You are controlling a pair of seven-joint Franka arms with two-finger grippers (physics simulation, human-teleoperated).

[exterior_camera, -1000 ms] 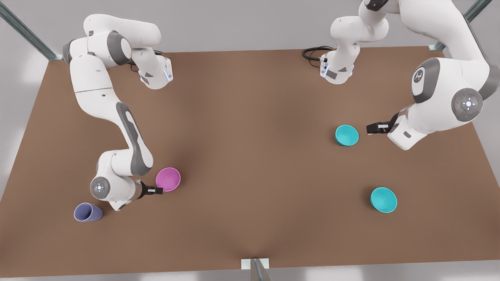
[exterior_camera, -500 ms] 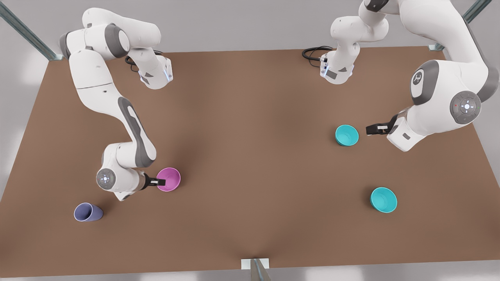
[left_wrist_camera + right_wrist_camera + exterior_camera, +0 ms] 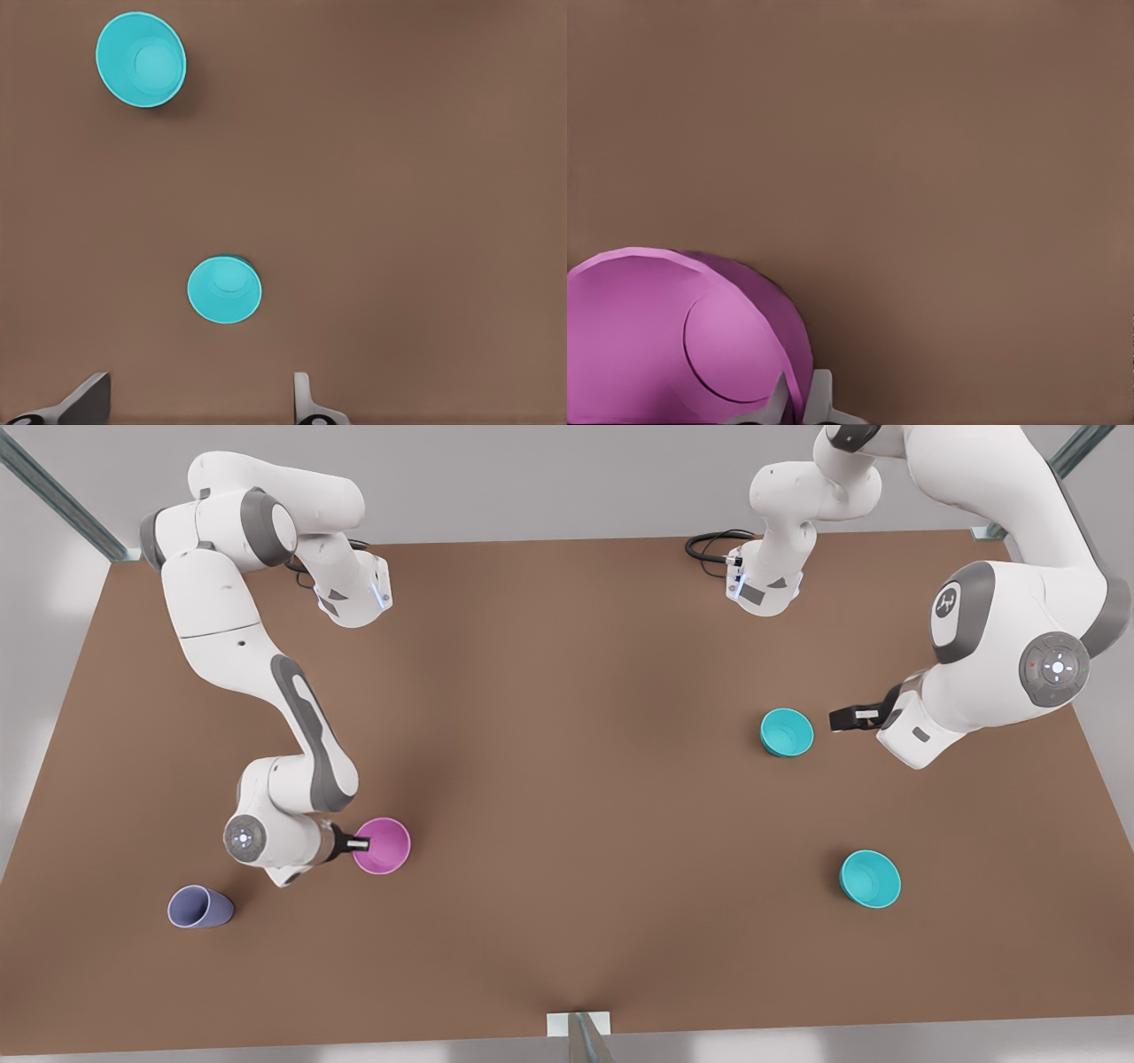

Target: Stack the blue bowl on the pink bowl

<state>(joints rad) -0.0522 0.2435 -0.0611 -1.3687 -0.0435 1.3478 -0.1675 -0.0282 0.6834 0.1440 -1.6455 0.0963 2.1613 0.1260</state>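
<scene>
Brown table (image 3: pixel 567 797) carries everything but the pink bowl, both arms reaching in from its far edge

Left end effector (image 3: pixel 846 717) hangs above the table near the edge on the front view's right, fingers (image 3: pixel 89 403) spread wide with nothing between them, pointing toward the blue bowl (image 3: pixel 787 732) and apart from it. That bowl sits upright, mouth up, round so no long axis to call, on the table roughly midway between the far and near edges; in the left wrist view it lies at (image 3: pixel 224 289), ahead of the open fingers

Right end effector (image 3: pixel 360 842) is at the pink bowl (image 3: pixel 382 846), toward the edge on the front view's left and nearer the near edge. Its fingertips (image 3: pixel 818 398) are closed down to a narrow gap straddling the bowl's rim, one inside the wall and one outside, gripping it. Pink bowl (image 3: pixel 682 341) is upright just off the table, mouth up

Second turquoise bowl (image 3: pixel 870 879) sits upright, closer to the near edge than the blue bowl, well apart from it; also at (image 3: pixel 141 59)

Lavender cup (image 3: pixel 200 908) stands upright near the near corner on the front view's left, mouth up, long axis vertical
</scene>
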